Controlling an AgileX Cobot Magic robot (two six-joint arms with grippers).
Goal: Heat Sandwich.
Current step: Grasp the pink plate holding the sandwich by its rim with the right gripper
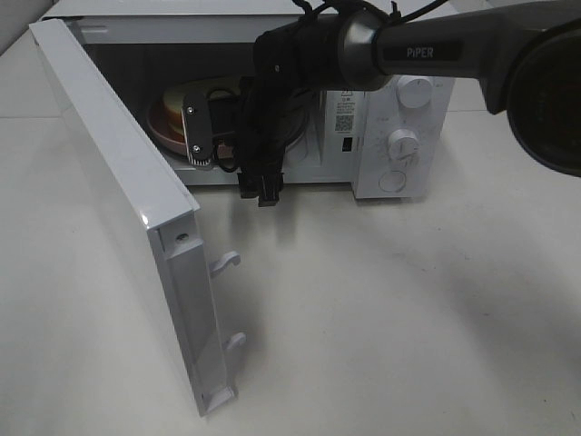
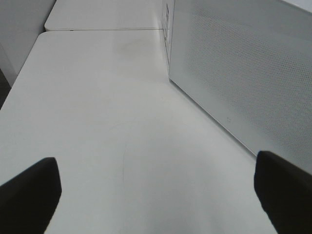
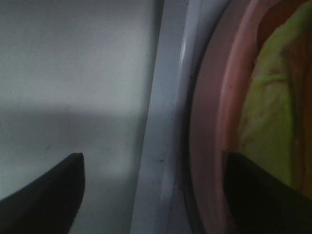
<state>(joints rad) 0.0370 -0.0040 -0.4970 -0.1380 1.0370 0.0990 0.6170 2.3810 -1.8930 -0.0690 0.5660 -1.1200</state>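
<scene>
Sandwich (image 3: 270, 112) on its plate (image 3: 209, 122) inside the open microwave (image 1: 399, 109), toward 10 o'clock of the high view
The right gripper (image 3: 153, 161) is spread astride the plate's rim and should probably back straight out toward 6 o'clock without nudging it. The left gripper (image 2: 156, 165) is spread too. Only green filling and brownish bread edges show, so the sandwich's long axis and heading cannot be told

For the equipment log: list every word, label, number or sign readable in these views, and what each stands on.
"PIPER": on the right arm's grey link.
Sticker on the microwave's control panel: print too small to read.
Marks around the dials: too small to read.
Both wrist views: no text.
</scene>
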